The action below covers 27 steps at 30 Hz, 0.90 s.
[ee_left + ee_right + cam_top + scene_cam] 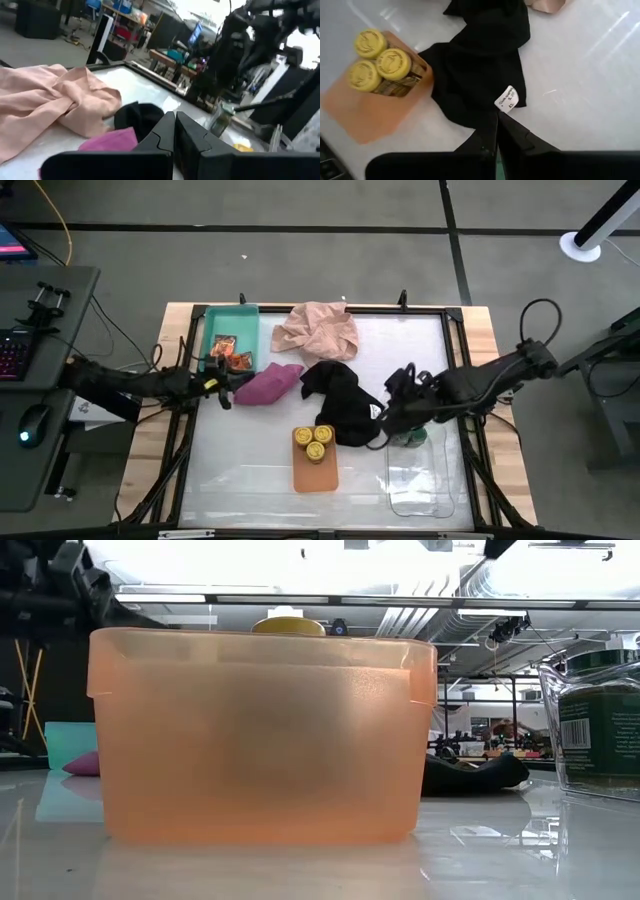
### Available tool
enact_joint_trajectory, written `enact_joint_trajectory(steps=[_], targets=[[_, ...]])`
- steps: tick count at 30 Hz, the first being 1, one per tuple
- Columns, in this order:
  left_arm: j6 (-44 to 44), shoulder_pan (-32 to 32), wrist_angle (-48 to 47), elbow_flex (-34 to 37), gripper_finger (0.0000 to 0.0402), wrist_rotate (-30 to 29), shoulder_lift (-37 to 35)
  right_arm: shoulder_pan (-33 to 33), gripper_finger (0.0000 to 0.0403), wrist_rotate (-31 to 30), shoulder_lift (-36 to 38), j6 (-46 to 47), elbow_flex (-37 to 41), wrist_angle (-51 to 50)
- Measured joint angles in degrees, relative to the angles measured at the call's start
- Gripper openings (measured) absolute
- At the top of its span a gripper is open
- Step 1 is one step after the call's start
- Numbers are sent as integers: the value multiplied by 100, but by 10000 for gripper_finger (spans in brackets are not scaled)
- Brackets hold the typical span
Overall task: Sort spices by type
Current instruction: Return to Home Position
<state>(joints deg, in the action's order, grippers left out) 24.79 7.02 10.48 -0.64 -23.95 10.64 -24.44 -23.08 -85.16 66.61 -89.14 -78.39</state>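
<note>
Three yellow-lid jars (393, 64) are in the orange bin (316, 472), packed touching each other at its far end. You can see one lid poking above the rim in the low view. The bin sits at the table's near middle.

A green-lid jar (598, 720) stands upright in the clear tray (420, 480), at its far end, right of the orange bin. Two orange-red packets (231, 354) lie flat in the teal tray (228, 320) at the far left.

Cloths are all loose on the table. The pink one (318, 328) is at the far middle. The magenta one (268, 383) is just beside the teal tray's near end. The black one (340, 402) lies between the magenta cloth and the clear tray, its edge touching the orange bin's far corner.

The left gripper (175, 119) hangs over the table's left side, by the magenta cloth, with its fingers pressed together on nothing.

The right gripper (497, 120) is over the black cloth's right edge, near the clear tray's far end. Its fingers are together too and hold nothing.
</note>
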Motion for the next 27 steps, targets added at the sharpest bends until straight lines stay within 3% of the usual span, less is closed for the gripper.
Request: enact_joint_trajectory(steps=[4,8,12,16,19,22,24,27], targets=[[-250,-77,-723,-5,0,173,-511,4,1,94,248,129,0,-54],[-393,-115,-675,-9,0,561,-714,6,1,516,502,158,259,-55],[-434,-107,-757,-9,1,592,-722,-54,1,1082,1277,323,1636,1167],[-403,-68,-756,-9,1,590,-720,1,0,807,2355,456,3340,2831],[-404,-63,-756,-9,1,590,-720,472,0,16,3159,-201,4304,3857],[-404,-63,-758,-9,1,590,-718,1308,0,-118,3991,-1430,5099,4703],[-401,-63,-758,-9,1,588,-718,1955,0,253,4558,-2218,5587,5134],[-401,-63,-758,-9,1,586,-718,2907,0,1316,5397,-3276,6253,5644]])
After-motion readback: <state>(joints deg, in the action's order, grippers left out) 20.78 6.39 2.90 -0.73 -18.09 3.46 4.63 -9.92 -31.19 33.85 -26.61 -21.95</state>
